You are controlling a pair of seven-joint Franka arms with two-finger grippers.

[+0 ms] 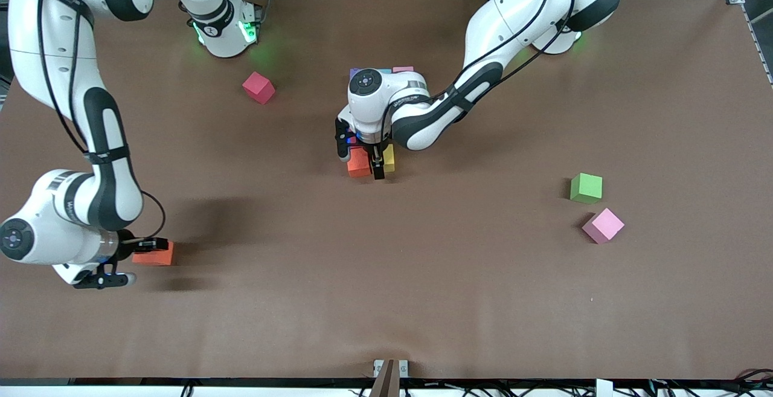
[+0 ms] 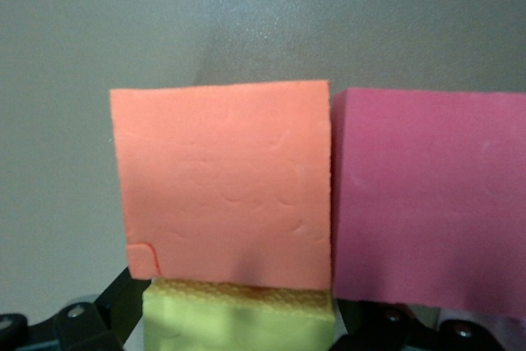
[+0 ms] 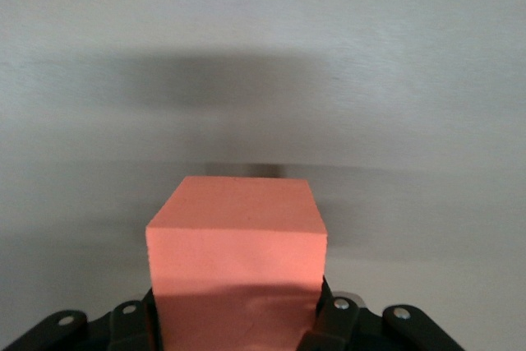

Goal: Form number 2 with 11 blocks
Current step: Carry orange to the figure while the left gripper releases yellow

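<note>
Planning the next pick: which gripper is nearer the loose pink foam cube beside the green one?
Left. The left gripper is over the half-built digit mid-table; the right gripper holds an orange cube at the other end from the pink foam cube.

Brown table (image 1: 423, 276): red cube (image 1: 258, 87), green cube (image 1: 586, 188), pink cube (image 1: 603, 225), block cluster (image 1: 369, 160) mid-table.

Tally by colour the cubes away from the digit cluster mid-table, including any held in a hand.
red cube: 1
green cube: 1
pink cube: 1
orange cube: 1, in the right hand
Total: 4
</note>
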